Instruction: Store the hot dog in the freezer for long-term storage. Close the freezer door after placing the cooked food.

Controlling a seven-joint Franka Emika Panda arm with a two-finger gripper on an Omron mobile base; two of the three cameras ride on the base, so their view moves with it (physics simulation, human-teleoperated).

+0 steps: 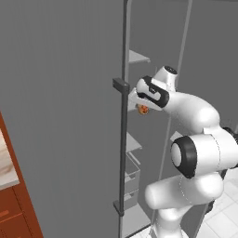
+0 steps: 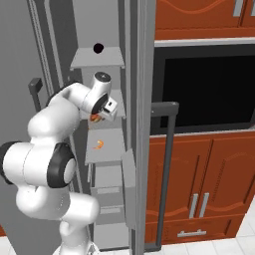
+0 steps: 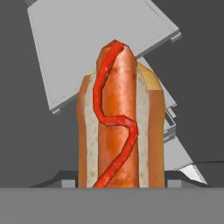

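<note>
The arm is reaching into the open freezer [image 2: 102, 60], and the tool [image 1: 142, 106] is pinching the hot dog [image 3: 120, 127] at its lower end, so the bun is sticking straight out along the tool's own line. In the hand view the sausage is running lengthwise away from the camera, pointing toward a white shelf [image 3: 100, 48] that is lying ahead and tilted across the frame. From the right base view the hot dog [image 2: 94, 117] is showing as a small orange spot just under the wrist, hanging over the middle shelf [image 2: 112, 144], apart from it and not yet set down. A small orange item [image 2: 99, 145] is lying on that shelf. The freezer door [image 1: 60, 121] is standing wide open to the arm's right, the closed neighbouring door's long dark handle [image 1: 122, 139] just beside the tool. I would judge that lowering the hot dog onto the shelf beneath is what matters next, keeping its long axis pointing into the compartment.
</note>
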